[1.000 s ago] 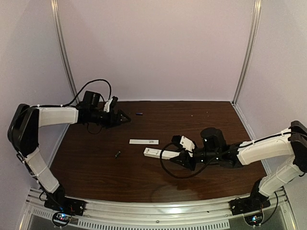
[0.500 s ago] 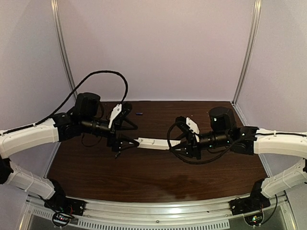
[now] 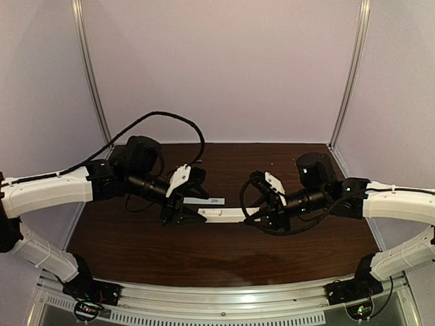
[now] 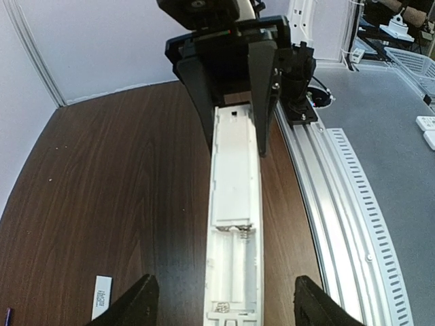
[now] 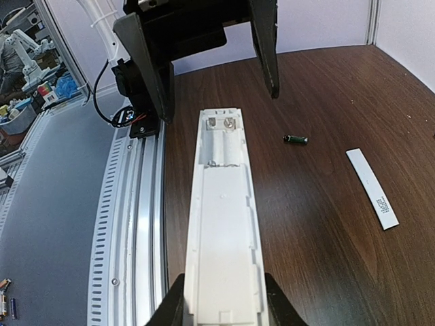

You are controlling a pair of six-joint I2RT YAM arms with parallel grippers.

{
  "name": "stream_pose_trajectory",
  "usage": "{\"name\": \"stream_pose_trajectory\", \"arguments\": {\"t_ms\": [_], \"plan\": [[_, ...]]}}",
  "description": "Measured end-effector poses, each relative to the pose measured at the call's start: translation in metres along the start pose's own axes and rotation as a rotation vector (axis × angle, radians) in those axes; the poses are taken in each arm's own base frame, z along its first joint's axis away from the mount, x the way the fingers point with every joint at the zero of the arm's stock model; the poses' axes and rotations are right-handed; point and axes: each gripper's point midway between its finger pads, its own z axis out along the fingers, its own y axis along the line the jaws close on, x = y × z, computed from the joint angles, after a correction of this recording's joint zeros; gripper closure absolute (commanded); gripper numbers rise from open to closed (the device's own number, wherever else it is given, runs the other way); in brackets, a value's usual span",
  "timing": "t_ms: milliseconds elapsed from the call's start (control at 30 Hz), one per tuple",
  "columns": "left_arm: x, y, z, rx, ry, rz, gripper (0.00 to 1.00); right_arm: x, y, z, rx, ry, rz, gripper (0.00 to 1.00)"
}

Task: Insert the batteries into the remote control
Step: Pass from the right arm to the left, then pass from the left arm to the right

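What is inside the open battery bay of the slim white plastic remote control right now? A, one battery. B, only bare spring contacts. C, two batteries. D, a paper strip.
B: in the left wrist view the battery bay of the slim white plastic remote control holds only its springs, and a small dark cylindrical battery lies loose on the brown wooden table.
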Motion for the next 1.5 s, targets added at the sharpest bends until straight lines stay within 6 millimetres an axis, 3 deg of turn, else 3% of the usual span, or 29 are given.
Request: {"name": "stream_pose_trajectory", "arguments": {"t_ms": [133,367,433,533,633,700,833,1033,1267,1500], "plan": [[0.005,-0.008,0.014,0.042,0.036,0.008,0.4,-0.003,0.002,0.0,-0.008,-0.005,-0.003,1.0],[0.014,-0.011,0.025,0.07,0.082,0.002,0.7,-0.003,0.002,0.0,-0.012,-0.005,-0.005,0.97],[0.012,-0.009,0.025,0.064,0.081,0.002,0.75,-0.003,0.003,-0.001,-0.013,-0.007,-0.014,0.86],[0.008,-0.005,0.024,0.049,0.076,-0.006,0.82,-0.007,0.001,-0.004,0.009,-0.019,-0.031,0.59],[0.003,-0.001,0.024,0.028,0.062,-0.004,0.88,-0.015,-0.004,-0.011,0.06,-0.045,-0.028,0.19],[0.003,0.004,0.025,0.002,0.062,-0.021,0.93,-0.027,-0.01,-0.019,0.115,-0.089,-0.018,0.01],[0.0,0.019,0.027,-0.081,0.037,-0.066,1.0,-0.053,-0.023,-0.048,0.257,-0.227,0.011,0.0],[-0.011,0.047,0.025,-0.232,-0.037,-0.136,1.0,-0.077,-0.052,-0.082,0.432,-0.391,0.172,0.0],[-0.019,0.074,0.018,-0.399,-0.089,-0.175,1.0,-0.073,-0.076,-0.073,0.445,-0.468,0.423,0.0],[-0.027,0.082,0.013,-0.483,-0.128,-0.194,1.0,-0.075,-0.088,-0.059,0.395,-0.537,0.591,0.06]]}}
